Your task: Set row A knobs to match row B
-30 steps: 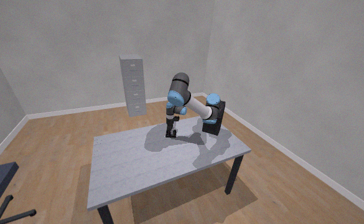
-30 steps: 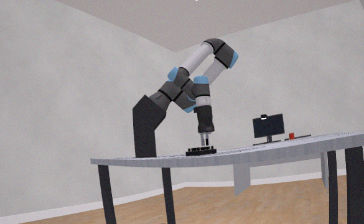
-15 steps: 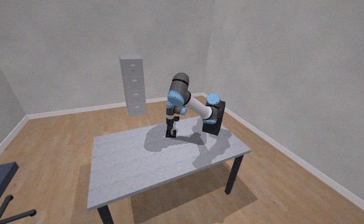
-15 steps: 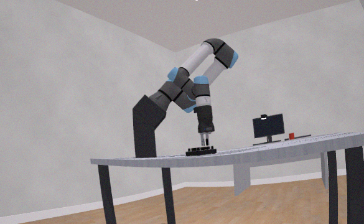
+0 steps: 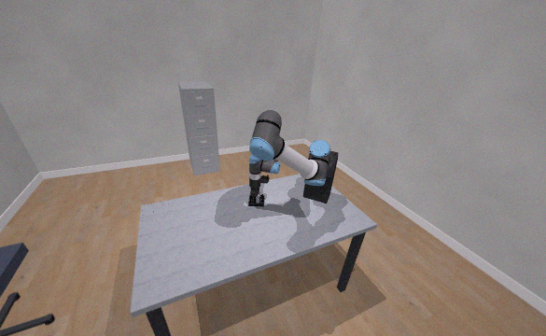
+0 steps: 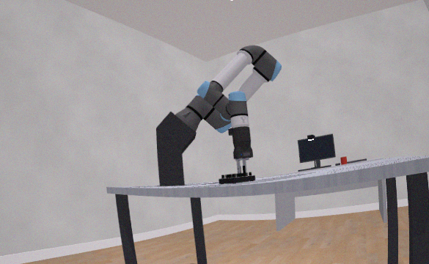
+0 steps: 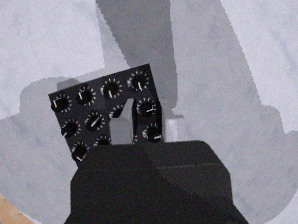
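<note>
The black knob box stands on the table, turned slightly in the wrist view. My gripper is partly open and points down, low over the box. In the wrist view the left finger covers part of row B and the right finger is beyond the box's right edge. The names seem to face left there, so the rightmost line is row A: A1 has its line down, A2 and A3 to the right. B1 points down; B2 is mostly covered. A4, B3 and B4 are hidden.
The table carries the arm's dark pedestal. A monitor and a red cup show in the exterior view. C1, C2 and D1 lie left of the fingers.
</note>
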